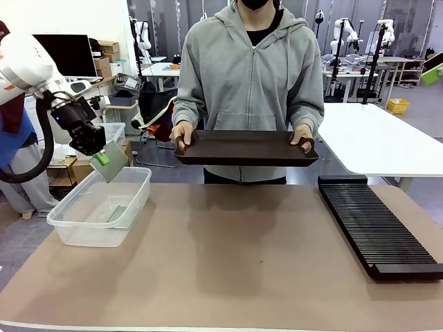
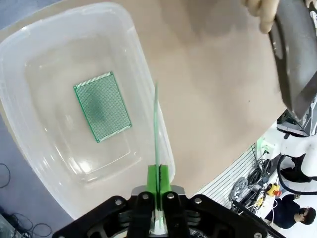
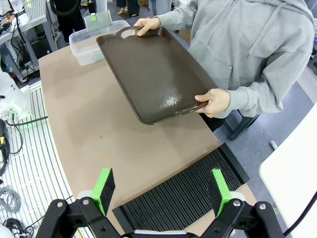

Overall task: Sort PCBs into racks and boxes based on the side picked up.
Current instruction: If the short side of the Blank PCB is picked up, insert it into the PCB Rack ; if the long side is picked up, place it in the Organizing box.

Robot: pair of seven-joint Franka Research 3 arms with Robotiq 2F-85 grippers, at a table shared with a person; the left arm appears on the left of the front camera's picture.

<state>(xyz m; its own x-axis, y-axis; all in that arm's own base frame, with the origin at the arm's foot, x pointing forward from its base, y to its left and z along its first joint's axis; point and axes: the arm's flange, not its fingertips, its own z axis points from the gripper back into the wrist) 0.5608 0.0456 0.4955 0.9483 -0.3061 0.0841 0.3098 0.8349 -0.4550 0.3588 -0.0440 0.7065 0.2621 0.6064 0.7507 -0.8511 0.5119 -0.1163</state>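
PCB [image 2: 156, 129] number one hangs edge-on above the clear tub's [image 1: 69, 232] rim, pinched by my left gripper [image 2: 158, 196], long axis pointing away from the fingers. Second PCB [image 2: 102, 106] lies flat inside. My right gripper [image 3: 163, 191] is spread above the slotted black rack [image 3: 183, 198].

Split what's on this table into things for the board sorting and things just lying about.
For the job: held board in left gripper; board in tub; clear tub; black rack; right gripper; brown tray, held by the person.
Lying about: nothing.
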